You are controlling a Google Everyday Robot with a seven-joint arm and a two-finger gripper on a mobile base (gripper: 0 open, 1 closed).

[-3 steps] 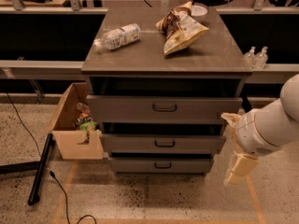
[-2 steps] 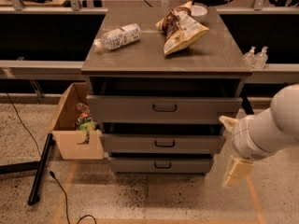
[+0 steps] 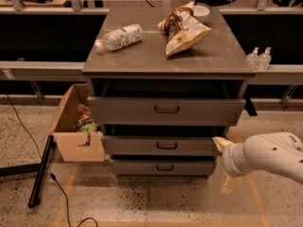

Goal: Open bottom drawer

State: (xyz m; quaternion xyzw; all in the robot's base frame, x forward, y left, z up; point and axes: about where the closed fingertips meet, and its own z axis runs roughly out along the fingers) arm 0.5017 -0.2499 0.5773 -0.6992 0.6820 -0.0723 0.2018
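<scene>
The grey metal cabinet has three drawers. The bottom drawer (image 3: 163,167) is the lowest, a shallow grey front with a small dark pull handle (image 3: 164,167) at its centre, and it sits pushed in. My gripper (image 3: 225,164) is at the cabinet's lower right corner, just right of the middle and bottom drawer fronts. It is open and empty, with one cream fingertip (image 3: 220,143) up by the middle drawer's right end and the other (image 3: 230,184) lower, over the floor. It is well right of the handle.
The top drawer (image 3: 165,109) stands out a little above the middle drawer (image 3: 161,145). A plastic bottle (image 3: 119,37) and chip bags (image 3: 183,28) lie on the cabinet top. A cardboard box (image 3: 75,126) sits at the left, with a black pole (image 3: 40,171) and cable on the floor.
My arm and gripper have moved down and a little left, closer to the cabinet's lower right corner. The drawers have not moved.
</scene>
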